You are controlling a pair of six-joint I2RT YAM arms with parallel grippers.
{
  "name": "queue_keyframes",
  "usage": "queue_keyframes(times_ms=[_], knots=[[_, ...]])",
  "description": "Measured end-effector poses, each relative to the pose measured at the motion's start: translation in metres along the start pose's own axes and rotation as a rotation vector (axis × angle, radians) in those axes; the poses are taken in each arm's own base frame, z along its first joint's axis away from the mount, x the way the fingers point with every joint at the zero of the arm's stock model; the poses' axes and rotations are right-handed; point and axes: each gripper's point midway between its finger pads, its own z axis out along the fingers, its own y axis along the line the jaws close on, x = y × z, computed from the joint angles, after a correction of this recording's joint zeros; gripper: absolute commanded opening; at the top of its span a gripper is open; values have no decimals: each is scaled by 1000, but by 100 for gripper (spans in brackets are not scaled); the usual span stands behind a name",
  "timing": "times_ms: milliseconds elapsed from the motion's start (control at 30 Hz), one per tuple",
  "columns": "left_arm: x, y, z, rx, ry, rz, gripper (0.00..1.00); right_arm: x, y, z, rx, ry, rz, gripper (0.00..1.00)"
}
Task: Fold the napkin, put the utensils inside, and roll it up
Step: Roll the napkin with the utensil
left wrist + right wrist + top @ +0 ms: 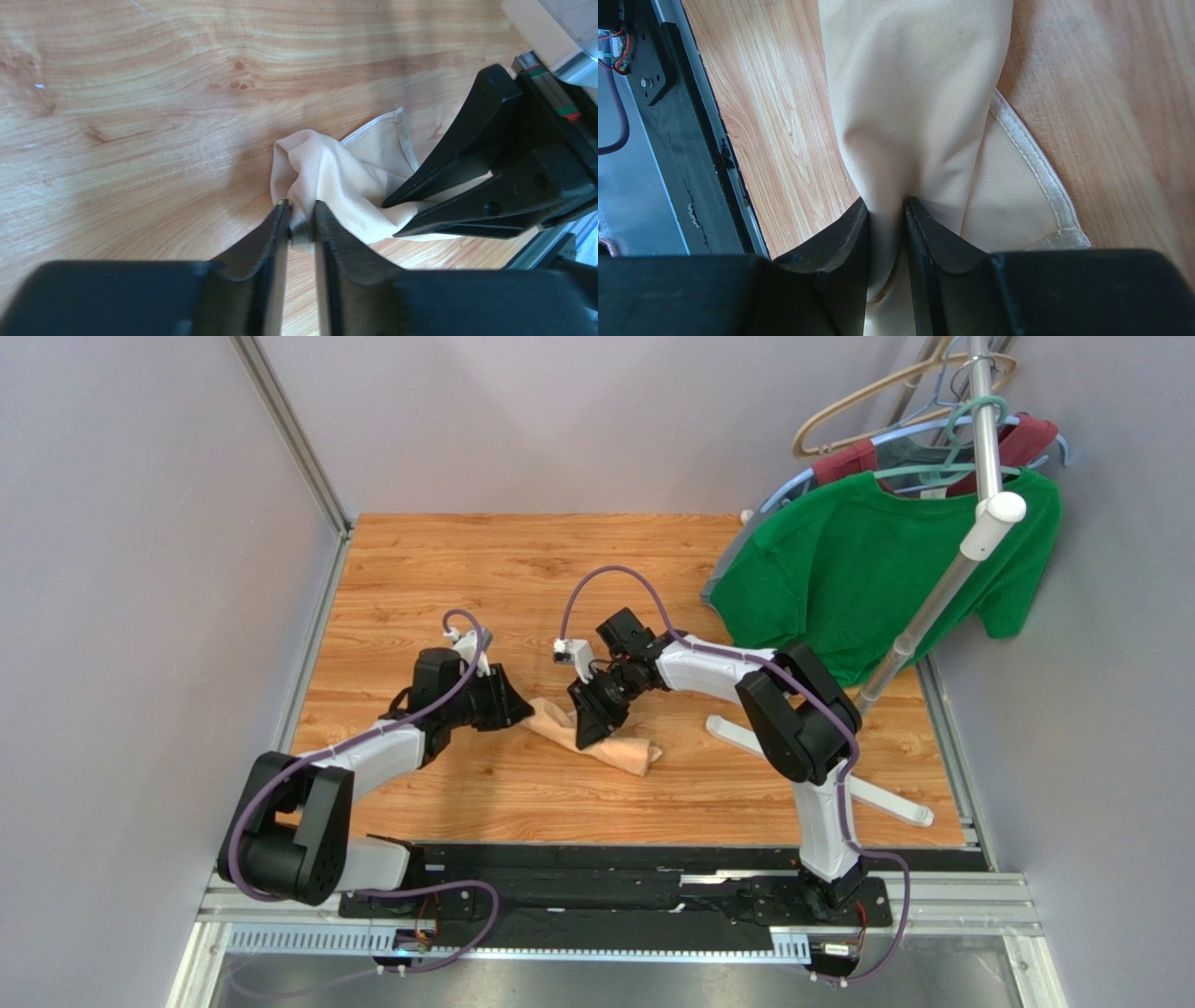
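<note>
The napkin [606, 742] is a thin, shiny peach cloth with a sewn edge, all bunched up and wrinkly in the middle of the wooden worktop [491, 574]. The left pincer [300, 213] pinches one end of it. The right pincer [885, 206] squeezes a thick fold
</note>
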Motion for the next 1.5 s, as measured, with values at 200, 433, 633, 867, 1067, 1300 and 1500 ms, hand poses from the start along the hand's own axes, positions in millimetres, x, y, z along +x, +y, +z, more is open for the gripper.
queue_keyframes(times_ms=[200,433,633,867,1067,1300,1500], knots=[[8,4,5,-7,41,-15,0,0,5,-1,-19,2,29,49],[-1,3,10,-21,70,-17,0,-3,4,-12,56,-1,33,63],[-5,3,13,-34,98,-25,0,-9,-4,-33,226,-21,3,67],[1,7,14,-59,146,-49,0,-30,29,-41,415,-60,-207,69],[4,9,15,-73,170,-62,0,-34,60,-22,508,-50,-390,70],[3,9,17,-74,174,-64,0,-21,37,-3,628,22,-435,68],[3,9,16,-74,175,-64,0,-6,12,5,704,90,-427,66]])
